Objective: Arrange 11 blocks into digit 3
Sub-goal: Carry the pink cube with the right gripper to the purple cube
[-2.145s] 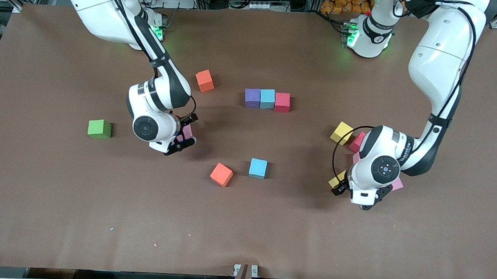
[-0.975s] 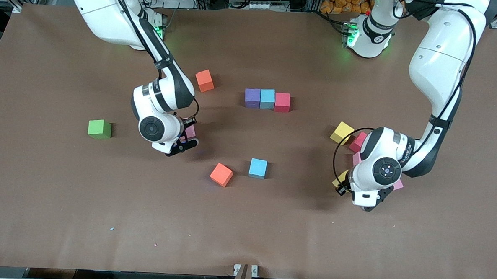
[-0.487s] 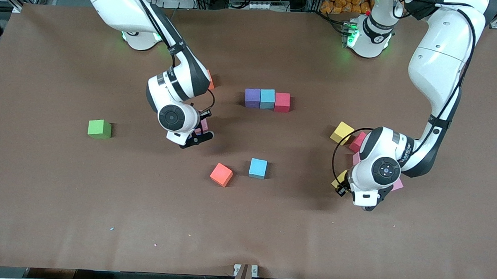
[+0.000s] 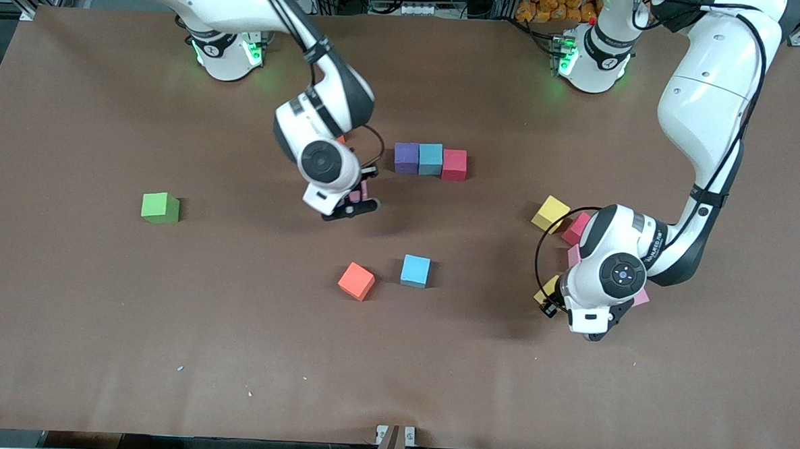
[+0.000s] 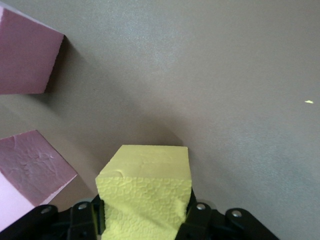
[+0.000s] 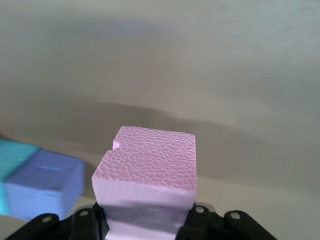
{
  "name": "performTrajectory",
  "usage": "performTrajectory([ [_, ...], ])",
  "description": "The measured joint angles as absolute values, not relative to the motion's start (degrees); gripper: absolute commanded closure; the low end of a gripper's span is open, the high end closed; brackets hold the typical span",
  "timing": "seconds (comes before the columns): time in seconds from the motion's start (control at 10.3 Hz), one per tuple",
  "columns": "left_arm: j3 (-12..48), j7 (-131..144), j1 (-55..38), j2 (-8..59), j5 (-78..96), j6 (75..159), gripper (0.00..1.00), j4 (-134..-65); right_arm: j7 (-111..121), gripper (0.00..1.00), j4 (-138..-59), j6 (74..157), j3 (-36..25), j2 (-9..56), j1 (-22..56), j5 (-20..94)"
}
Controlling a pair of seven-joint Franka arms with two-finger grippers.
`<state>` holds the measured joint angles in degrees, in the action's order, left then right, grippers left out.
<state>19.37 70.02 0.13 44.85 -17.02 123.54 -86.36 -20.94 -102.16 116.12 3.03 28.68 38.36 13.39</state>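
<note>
My right gripper (image 4: pixel 359 193) is shut on a pink block (image 4: pixel 357 195) (image 6: pixel 147 170) over bare table, close to the purple block (image 4: pixel 406 157) (image 6: pixel 45 192). Purple, light blue (image 4: pixel 430 158) and red (image 4: pixel 454 164) blocks form a touching row. My left gripper (image 4: pixel 548 300) is shut on a yellow block (image 4: pixel 544 289) (image 5: pixel 147 192) at the left arm's end. Around it lie another yellow block (image 4: pixel 550 213), a red block (image 4: pixel 577 227) and pink blocks (image 4: pixel 573 253) (image 5: pixel 30 167), partly hidden by the wrist. An orange block (image 4: pixel 356 280) and a light blue block (image 4: pixel 415 270) sit mid-table.
A green cube (image 4: pixel 160 208) stands alone toward the right arm's end. Another orange block is almost wholly hidden under the right forearm. Both arm bases stand along the table edge farthest from the front camera.
The right arm has carried the pink block from between the two orange blocks toward the purple end of the row. The left arm has stayed where it was, now gripping the yellow block.
</note>
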Motion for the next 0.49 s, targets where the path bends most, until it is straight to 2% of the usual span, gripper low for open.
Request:
performTrajectory([
  [0.49,19.39,70.0,0.09,44.91,-17.02,123.46,1.0,-86.08,-33.92,1.0,-97.52,116.14,3.03,29.63,40.69,13.43],
])
